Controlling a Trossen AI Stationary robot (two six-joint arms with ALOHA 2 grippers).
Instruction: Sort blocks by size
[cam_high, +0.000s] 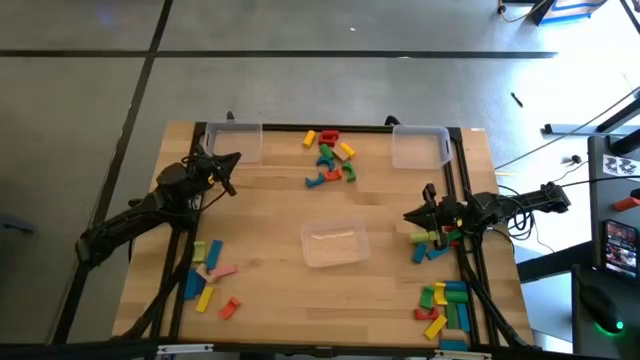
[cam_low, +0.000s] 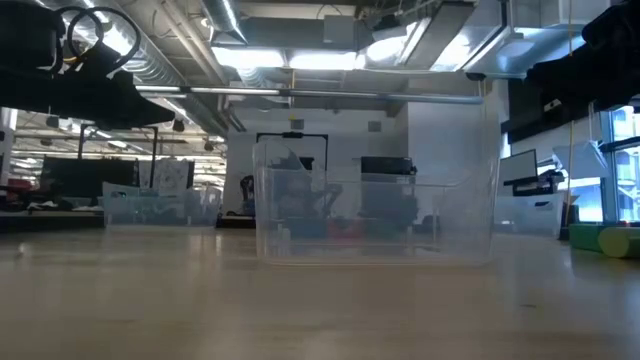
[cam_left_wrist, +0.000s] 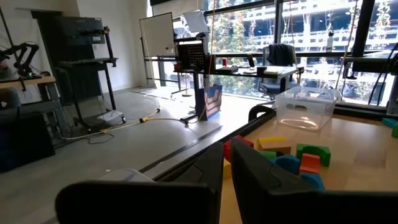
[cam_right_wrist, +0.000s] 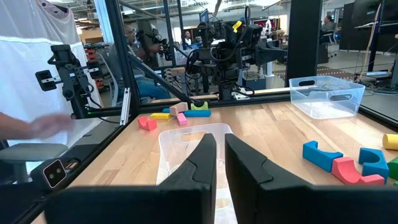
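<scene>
The left gripper (cam_high: 235, 158) hangs above the wooden table (cam_high: 270, 215) near its left edge, its fingers (cam_left_wrist: 249, 163) drawn together with nothing between them. Ahead of it, toward the table's far middle, lies a loose cluster of blocks (cam_high: 330, 158): red, yellow, green, blue and orange pieces, some arched. Just beside the claw at the far left corner sits a clear plastic bin (cam_high: 233, 140). Behind it, along the near left edge, another scatter of blocks (cam_high: 207, 275) holds yellow, blue, pink, green and orange pieces.

The right gripper (cam_high: 408, 216) hovers near the right edge, fingers (cam_right_wrist: 202, 155) likewise closed and empty. Directly ahead of it stands a clear bin (cam_high: 335, 243) at the table's centre. Beneath and just behind its wrist lie a few mixed blocks (cam_high: 432, 243), and farther back, at the near right corner, a denser heap of blocks (cam_high: 447, 308). A third clear bin (cam_high: 420, 146) sits at the far right corner.
</scene>
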